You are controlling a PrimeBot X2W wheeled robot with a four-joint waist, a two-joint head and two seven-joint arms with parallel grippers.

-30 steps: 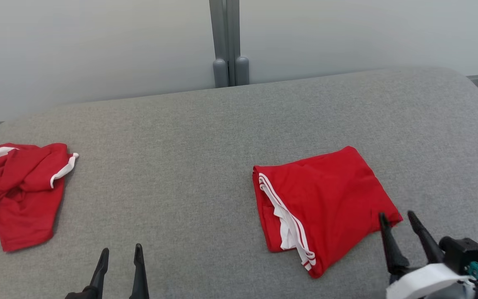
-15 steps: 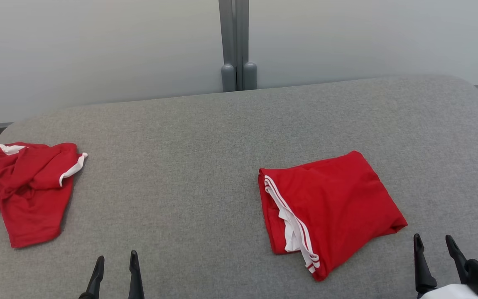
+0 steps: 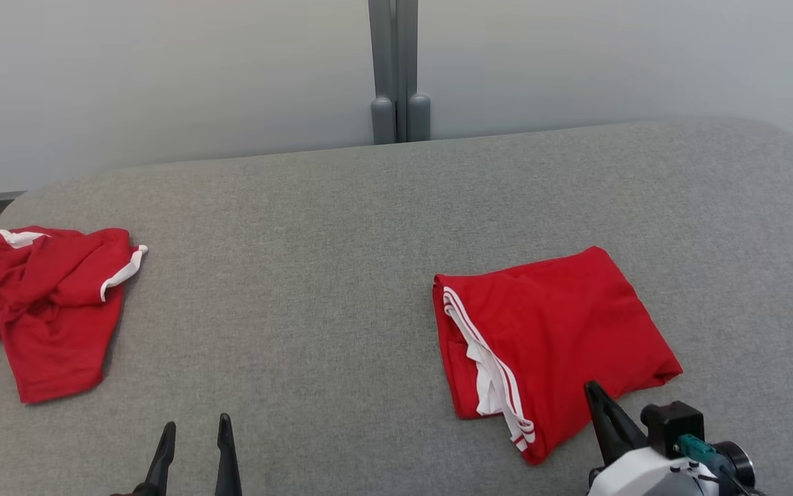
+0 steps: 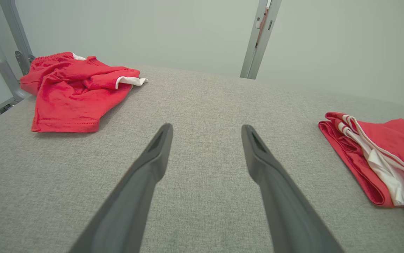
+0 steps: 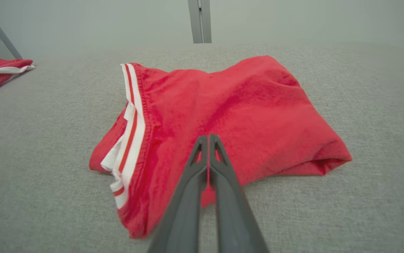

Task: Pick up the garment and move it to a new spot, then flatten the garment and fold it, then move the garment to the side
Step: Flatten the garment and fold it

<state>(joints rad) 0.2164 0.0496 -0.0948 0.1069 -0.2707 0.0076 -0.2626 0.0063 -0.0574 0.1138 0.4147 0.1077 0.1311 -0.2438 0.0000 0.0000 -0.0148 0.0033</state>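
Note:
A folded red garment [image 3: 561, 331] with white stripes along its left edge lies flat on the right half of the grey padded surface [image 3: 341, 227]. The right wrist view [image 5: 230, 105] and the left wrist view [image 4: 381, 147] show it too. My right gripper [image 3: 592, 387] is shut, fingertips pressed together [image 5: 208, 136] just over the garment's near edge, with no cloth seen pinched between them. My left gripper [image 3: 196, 422] stands open at the near edge [image 4: 207, 127], with nothing between its fingers.
A second red garment [image 3: 45, 303] with white trim lies crumpled at the far left of the surface [image 4: 72, 91]. A pale wall with a grey post [image 3: 399, 69] stands behind the surface. The surface's rounded corners fall away at left and right.
My right gripper has shut and moved left, from beside the folded garment's right corner to its near edge. The head camera has shifted slightly. The left gripper has stayed open.

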